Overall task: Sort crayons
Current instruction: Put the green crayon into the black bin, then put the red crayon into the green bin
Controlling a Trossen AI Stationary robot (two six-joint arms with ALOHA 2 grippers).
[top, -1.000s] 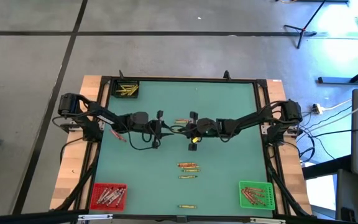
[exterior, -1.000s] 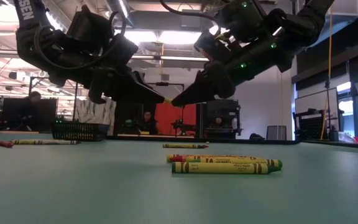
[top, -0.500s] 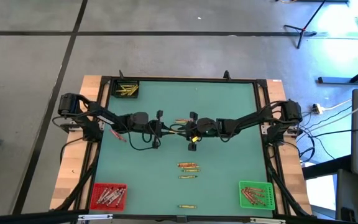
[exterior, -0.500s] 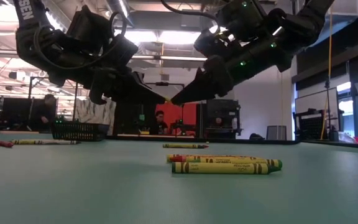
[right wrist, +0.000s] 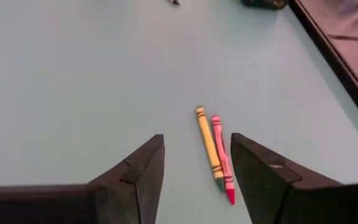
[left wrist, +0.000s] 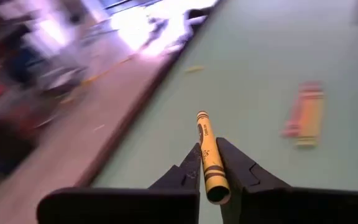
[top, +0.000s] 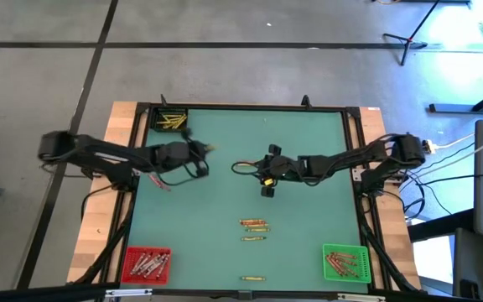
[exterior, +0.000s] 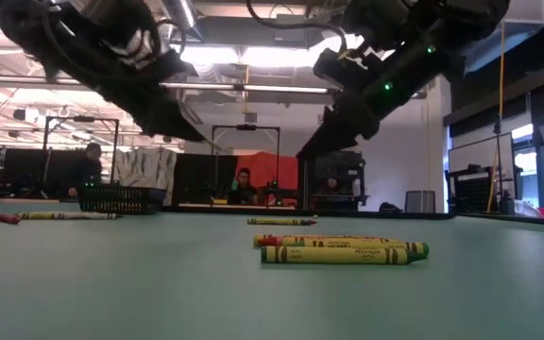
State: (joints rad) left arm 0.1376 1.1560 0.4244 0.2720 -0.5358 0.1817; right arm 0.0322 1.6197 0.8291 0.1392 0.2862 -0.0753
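Green table (top: 300,134) fills the frame between the rails, both arms over its far half.

Left arm (top: 107,155) reaches in from the left side; left gripper (top: 204,150) sits near the far-left corner, close to the black bin (top: 172,122). Its fingers (left wrist: 185,171) are pinched onto a yellow crayon (left wrist: 208,155), which sticks out forward past the tips. Same crayon shows as a small yellow speck at the gripper tip in the high view.

Right arm (top: 350,159) comes in from the right side; right gripper (top: 265,178) is around table centre, fingers (right wrist: 143,165) spread apart, nothing between them. Straight ahead of it on the table: a yellow crayon and a red crayon (right wrist: 221,158) lying side by side, touching.

Bins: black bin at the far-left corner holds yellow crayons. Red bin (top: 146,264) at the near-left corner holds several crayons. Green bin (top: 344,262) at the near-right corner also holds several.

Loose crayons: cluster of crayons (top: 255,224) near table centre on the near side, stacked close together, one more crayon (top: 254,238) just below them. Single crayon (top: 252,278) near the front edge. In the low view the cluster (exterior: 343,250) lies flat in the foreground, yellow-green wrapper facing the camera.

People (exterior: 244,184) visible in the room behind the table, well away.
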